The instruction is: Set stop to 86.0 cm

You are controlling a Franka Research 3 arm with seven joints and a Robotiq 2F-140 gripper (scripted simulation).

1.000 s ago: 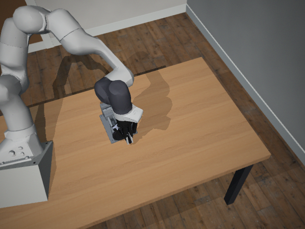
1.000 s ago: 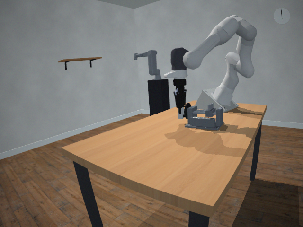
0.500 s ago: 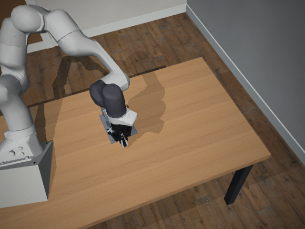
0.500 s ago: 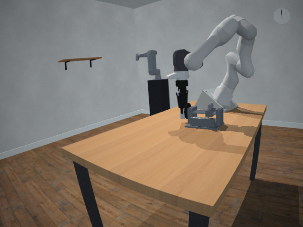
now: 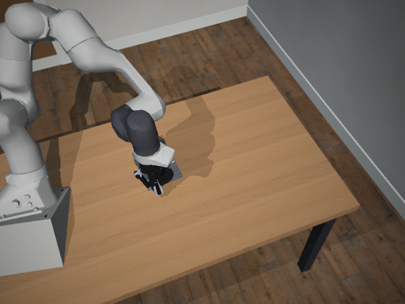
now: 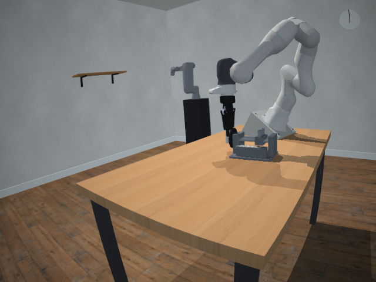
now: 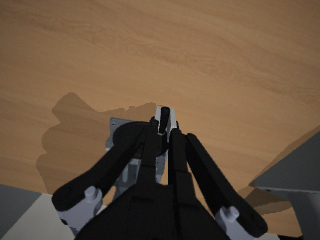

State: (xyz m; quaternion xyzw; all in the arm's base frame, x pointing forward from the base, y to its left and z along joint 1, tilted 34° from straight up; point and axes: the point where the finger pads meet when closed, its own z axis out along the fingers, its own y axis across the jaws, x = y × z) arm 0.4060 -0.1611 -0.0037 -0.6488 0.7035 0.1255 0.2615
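A small grey stop fixture [image 6: 253, 145] stands on the wooden table, with two end posts, a sliding block between them and a black handwheel [image 6: 232, 137] on its near end. In the top view the fixture [image 5: 169, 167] is mostly hidden under my wrist. My gripper [image 5: 157, 189] points straight down at the handwheel end and is shut on the handwheel's small crank handle [image 7: 163, 120]. The wrist view shows both black fingers pinched on that handle, with the fixture's grey plate beneath. The scale reading cannot be made out.
My own grey base block [image 5: 31, 235] sits at the table's left corner, close behind the fixture. A second robot on a black pedestal [image 6: 195, 120] stands beyond the table's far edge. A wall shelf [image 6: 98, 74] hangs on the left wall.
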